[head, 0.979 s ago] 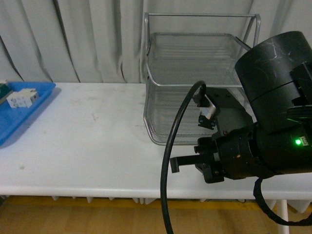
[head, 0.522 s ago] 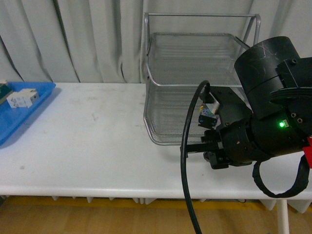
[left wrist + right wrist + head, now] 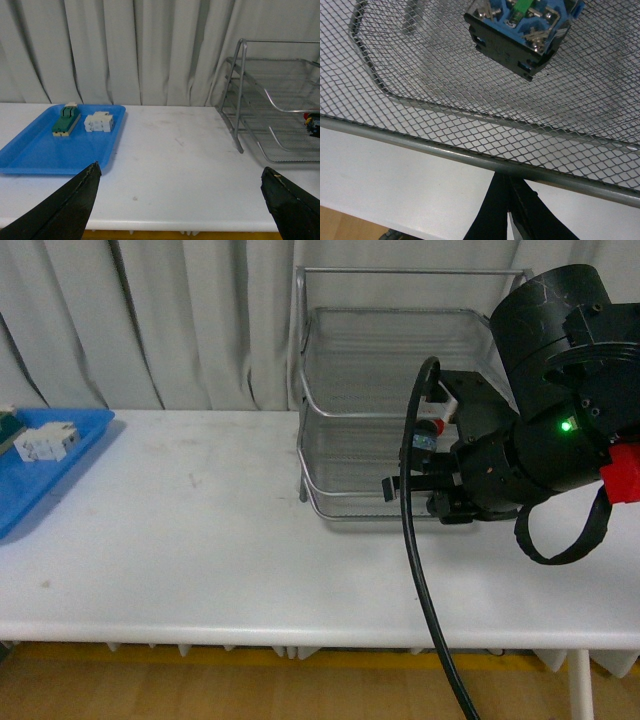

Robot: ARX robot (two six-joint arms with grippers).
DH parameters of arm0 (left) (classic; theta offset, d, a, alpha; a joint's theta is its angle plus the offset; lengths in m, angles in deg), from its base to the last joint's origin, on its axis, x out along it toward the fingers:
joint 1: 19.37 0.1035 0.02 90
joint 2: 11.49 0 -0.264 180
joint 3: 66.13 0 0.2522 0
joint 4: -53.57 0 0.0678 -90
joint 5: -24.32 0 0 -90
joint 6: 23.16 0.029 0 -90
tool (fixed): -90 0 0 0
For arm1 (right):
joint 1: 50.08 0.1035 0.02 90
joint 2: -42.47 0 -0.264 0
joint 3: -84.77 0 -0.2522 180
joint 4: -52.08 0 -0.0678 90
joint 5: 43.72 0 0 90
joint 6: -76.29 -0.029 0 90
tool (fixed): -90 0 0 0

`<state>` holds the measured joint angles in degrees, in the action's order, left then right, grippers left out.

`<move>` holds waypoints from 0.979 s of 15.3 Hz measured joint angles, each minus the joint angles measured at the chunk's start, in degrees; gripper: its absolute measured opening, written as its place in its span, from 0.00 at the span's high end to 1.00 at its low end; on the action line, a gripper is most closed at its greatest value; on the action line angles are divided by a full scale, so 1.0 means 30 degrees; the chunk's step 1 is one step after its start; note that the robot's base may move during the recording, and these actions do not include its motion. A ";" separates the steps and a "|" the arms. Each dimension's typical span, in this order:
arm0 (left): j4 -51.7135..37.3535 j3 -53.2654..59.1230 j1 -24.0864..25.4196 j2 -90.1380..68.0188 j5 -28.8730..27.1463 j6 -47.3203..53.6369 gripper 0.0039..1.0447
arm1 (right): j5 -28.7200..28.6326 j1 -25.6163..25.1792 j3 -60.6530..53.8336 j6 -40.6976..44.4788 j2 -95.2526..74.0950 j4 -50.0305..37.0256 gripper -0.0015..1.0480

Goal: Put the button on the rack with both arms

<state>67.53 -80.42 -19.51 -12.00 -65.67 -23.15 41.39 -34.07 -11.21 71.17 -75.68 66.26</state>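
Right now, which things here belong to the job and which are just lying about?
Job: button, resting on the rack.
Lying about: blue tray, green block, white block; left gripper open, idle.

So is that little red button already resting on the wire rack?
Yes. In the right wrist view the button lies on the rack's mesh, clear of the shut right gripper. The front view partly hides it behind the right gripper.
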 joint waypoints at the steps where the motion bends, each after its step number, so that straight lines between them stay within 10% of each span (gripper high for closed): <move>1: -0.0007 0.0000 0.0000 0.0000 -0.0007 0.0000 0.06 | 0.0058 -0.0102 0.0350 0.0197 -0.0255 0.0277 0.98; 15: -0.0007 0.0000 0.0000 0.0000 -0.0007 0.0000 0.06 | -0.0437 -0.0590 -0.0896 0.0423 0.1829 -0.1078 0.98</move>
<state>67.51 -80.42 -19.51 -12.00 -65.69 -23.15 40.08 -35.84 -13.90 72.44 -70.19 63.03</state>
